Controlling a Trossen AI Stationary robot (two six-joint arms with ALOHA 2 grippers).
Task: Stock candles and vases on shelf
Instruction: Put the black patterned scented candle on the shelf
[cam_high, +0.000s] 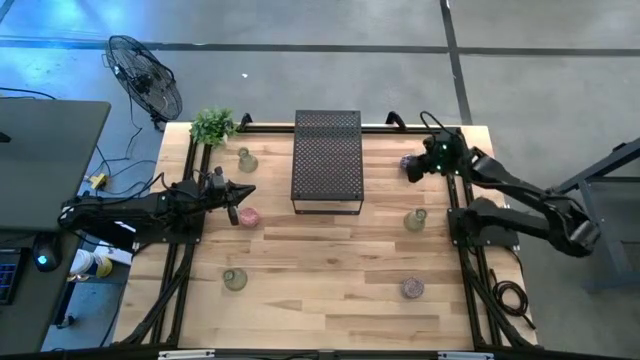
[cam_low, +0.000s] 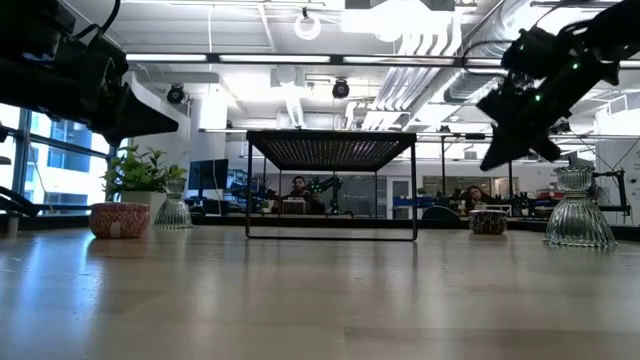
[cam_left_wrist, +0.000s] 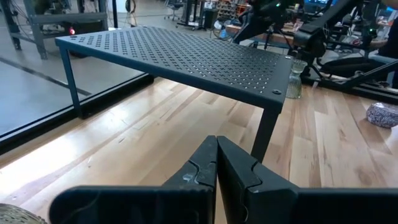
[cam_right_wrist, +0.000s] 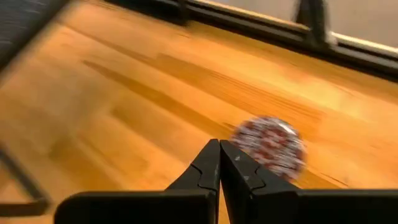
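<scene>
the black rectangular perforated-metal shelf (cam_high: 327, 160) stands at the back centre of the pale wooden worktop (cam_high: 330, 270), its top bare. none of the task items is on it.

three squat round pink-purple jar candles: one (cam_high: 249, 217) left of the shelf, one (cam_high: 409, 164) right of it near the back edge, one (cam_high: 412, 289) at front right. three clear pale greenish glass vases: one (cam_high: 247, 159) at back left near a leafy green potted plant (cam_high: 213, 125), one (cam_high: 415, 220) right of the shelf, one (cam_high: 235, 280) at front left.

the left gripper (cam_high: 240, 194) hovers just beside the left candle, jaws pressed together, holding nothing. the right gripper (cam_right_wrist: 219, 163) is above the worktop beside the back-right candle (cam_right_wrist: 270, 143), jaws pressed together, empty.
</scene>
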